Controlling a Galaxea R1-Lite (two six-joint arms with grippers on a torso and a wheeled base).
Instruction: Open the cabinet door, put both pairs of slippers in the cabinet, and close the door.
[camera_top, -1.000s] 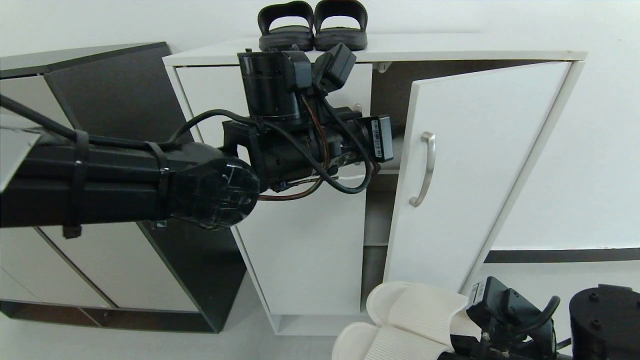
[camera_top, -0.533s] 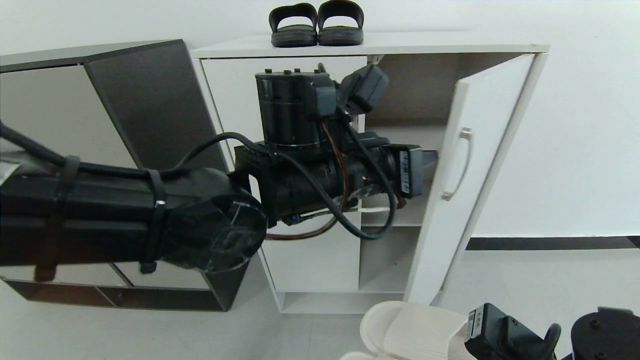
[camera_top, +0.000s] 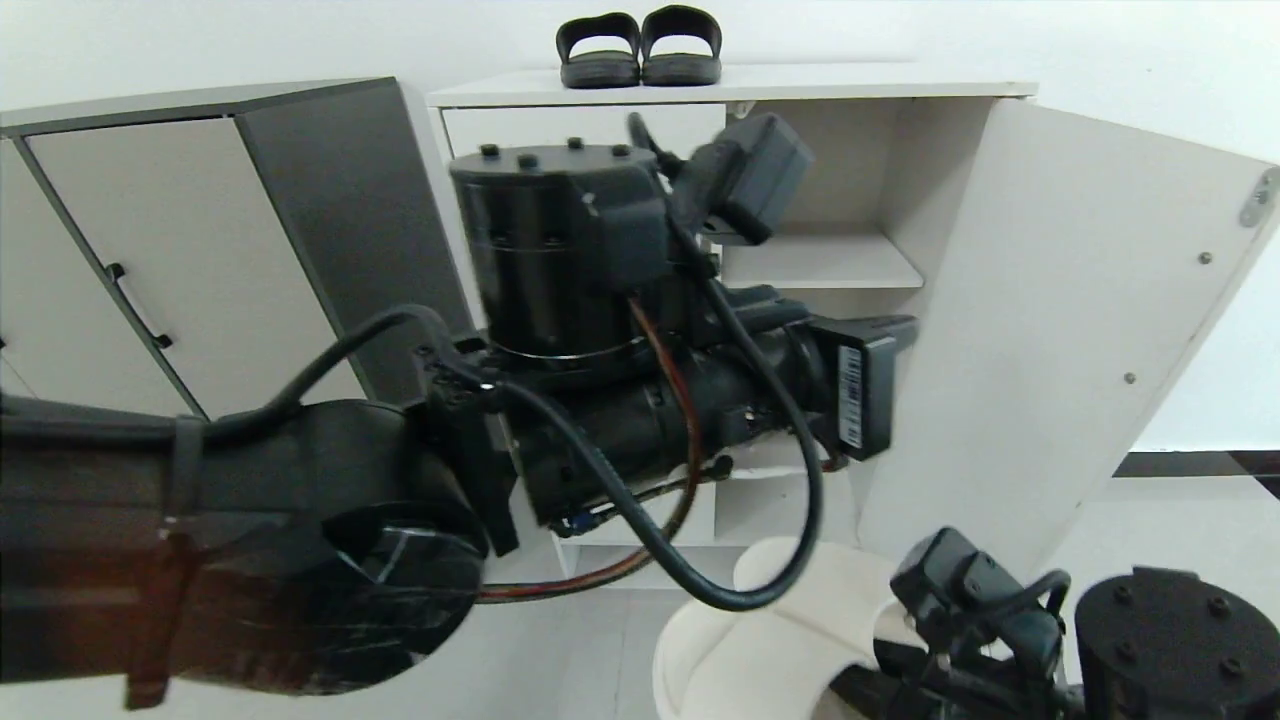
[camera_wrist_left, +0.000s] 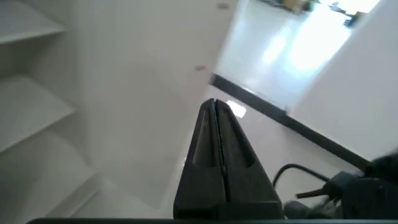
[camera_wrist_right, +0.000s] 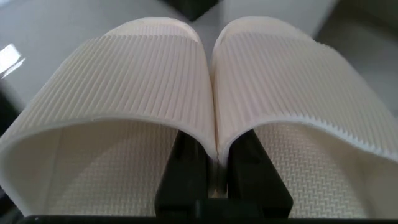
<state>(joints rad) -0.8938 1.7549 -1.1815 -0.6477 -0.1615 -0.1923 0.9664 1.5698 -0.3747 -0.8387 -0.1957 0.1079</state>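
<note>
Our right claw (camera_wrist_right: 214, 155) pinches the white slippers (camera_wrist_right: 205, 93) by their touching inner edges, holding the pair low in front of the cabinet (camera_top: 850, 88) (just beside the foot of its open door (camera_top: 1080, 330)). Our left claw (camera_wrist_left: 215, 112) is pressed together on nothing, near the door's inner face, and we see the black slippers (camera_top: 640, 48) sitting side by side on the cabinet top.
</note>
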